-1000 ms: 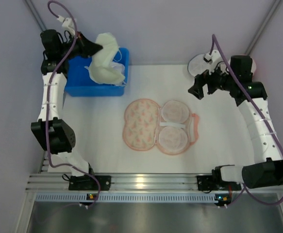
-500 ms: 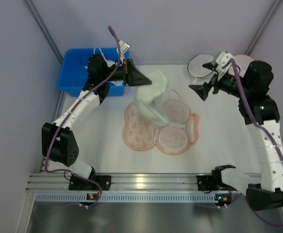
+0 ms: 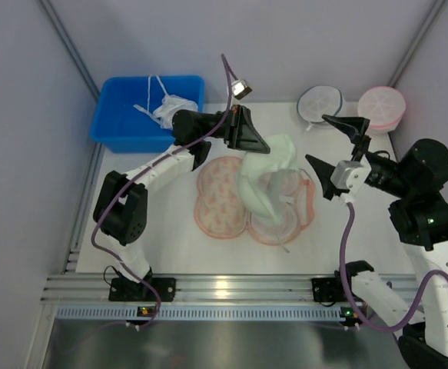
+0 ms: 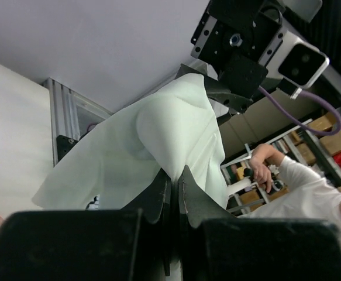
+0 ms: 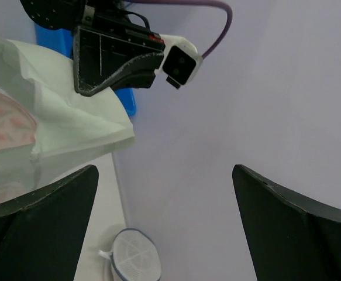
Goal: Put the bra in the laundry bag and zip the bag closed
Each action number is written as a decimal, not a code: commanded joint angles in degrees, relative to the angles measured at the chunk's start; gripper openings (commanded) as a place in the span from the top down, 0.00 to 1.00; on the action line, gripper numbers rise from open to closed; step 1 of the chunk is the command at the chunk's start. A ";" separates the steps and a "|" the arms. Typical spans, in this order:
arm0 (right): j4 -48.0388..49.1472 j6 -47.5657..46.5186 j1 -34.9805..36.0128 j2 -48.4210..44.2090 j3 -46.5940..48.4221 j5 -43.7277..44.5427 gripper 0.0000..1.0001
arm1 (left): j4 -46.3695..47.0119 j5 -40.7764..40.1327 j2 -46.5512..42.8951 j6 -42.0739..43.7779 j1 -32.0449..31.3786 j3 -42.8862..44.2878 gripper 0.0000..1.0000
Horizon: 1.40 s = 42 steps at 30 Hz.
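Cream bra hangs pinched in the left hand above the open bag; the right hand gapes empty nearby. Handover step; next, probably grip it with the right hand and release the left.

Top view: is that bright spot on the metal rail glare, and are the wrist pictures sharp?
Top view: yes, glare on the rail; the bra looks smeared. Left wrist view: the shut left claw is dark and soft-edged. Right wrist view: the open right claw shows as fairly sharp dark wedges.
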 commanded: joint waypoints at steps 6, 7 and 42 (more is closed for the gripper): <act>-10.82 -18.92 6.08 2.14 1.42 -3.94 0.15 | 19.09 -1.91 1.56 -9.45 -3.69 0.30 1.00; -14.06 -20.58 7.06 2.40 1.34 -3.67 0.16 | 19.09 -1.56 1.56 -9.37 -4.48 0.21 1.00; -38.52 -2.25 18.84 20.41 21.18 37.10 1.00 | -96.40 -35.29 -5.01 93.52 13.62 24.49 0.11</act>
